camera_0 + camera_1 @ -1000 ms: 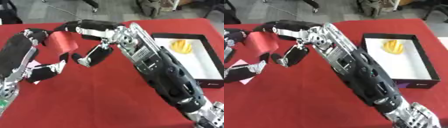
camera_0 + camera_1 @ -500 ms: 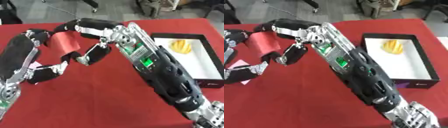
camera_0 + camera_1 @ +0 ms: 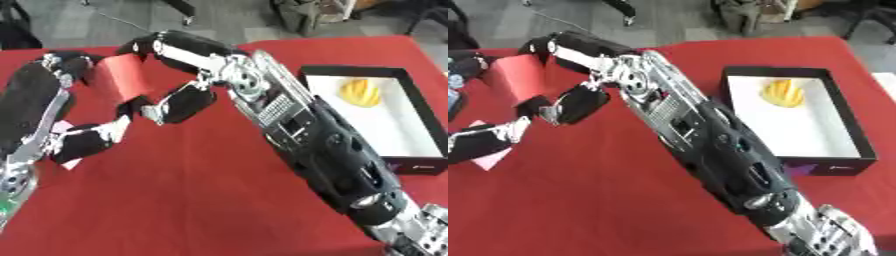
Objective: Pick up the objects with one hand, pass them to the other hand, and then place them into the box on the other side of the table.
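While the red block point(image 3: 118, 82) hangs above the far-left part of the red tablecloth point(image 3: 201, 200), both hands meet on it. On its left, the left hand point(image 3: 74, 67) has its fingers curled against the block's left edge and looks to be gripping it. On its right, the right hand point(image 3: 175, 100) closes round it, fingers arching over the top edge and the thumb tucked beneath. The block sits between the two, tilted, with its side edges running roughly from far-left to near-right, so this reads as the handover itself. A small pale pink piece point(image 3: 490, 156) lies on the cloth near the left edge, below the left forearm. Well apart to the right sits the black-walled box with a white floor point(image 3: 411, 107), a yellow ridged object point(image 3: 363, 92) already inside near its far end. That box lies on the right hand's side, so the right arm is the one to carry the block across. Some pale marks show on the box's near wall, but no writing there is readable.
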